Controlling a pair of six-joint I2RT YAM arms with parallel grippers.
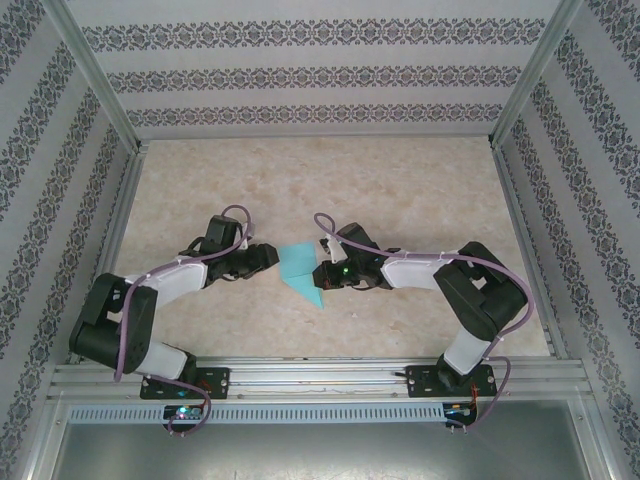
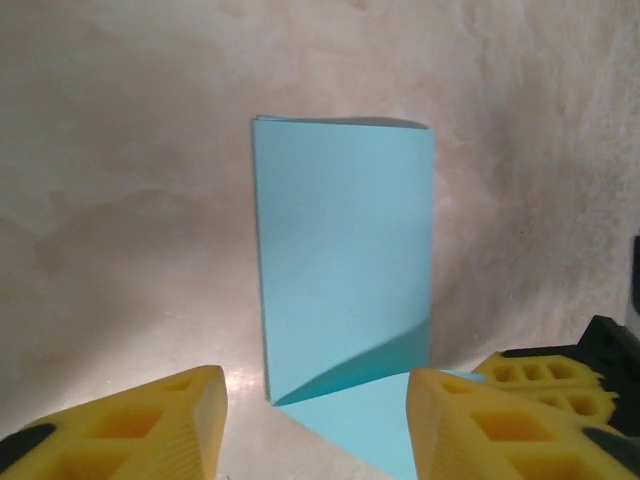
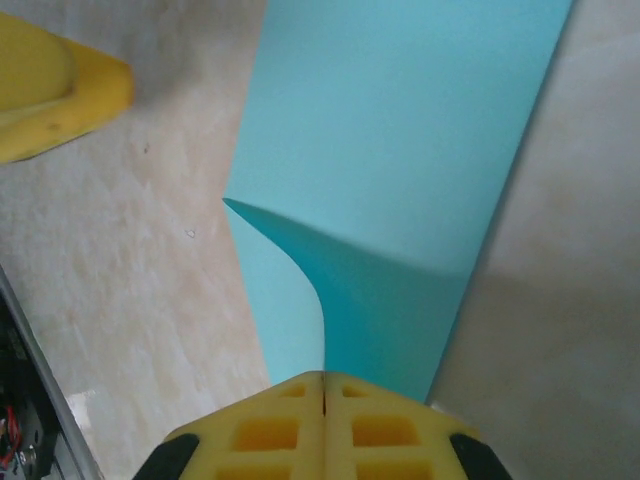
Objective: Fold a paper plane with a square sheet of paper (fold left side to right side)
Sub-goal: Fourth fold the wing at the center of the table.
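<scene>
Paper (image 1: 300, 272) lies folded on the table (image 1: 400, 180), midway between the two arms. The left gripper (image 1: 262, 258) sits just left of it, fingers spread apart and grasping nothing. The right gripper (image 1: 322, 275) is clenched on the sheet's right edge, where one layer curls upward. Bare tabletop stretches far, left and right around them.

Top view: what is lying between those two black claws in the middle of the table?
The square sheet of paper lies between the left gripper and right gripper, seen in the top external view. The right one pinches its edge.
</scene>
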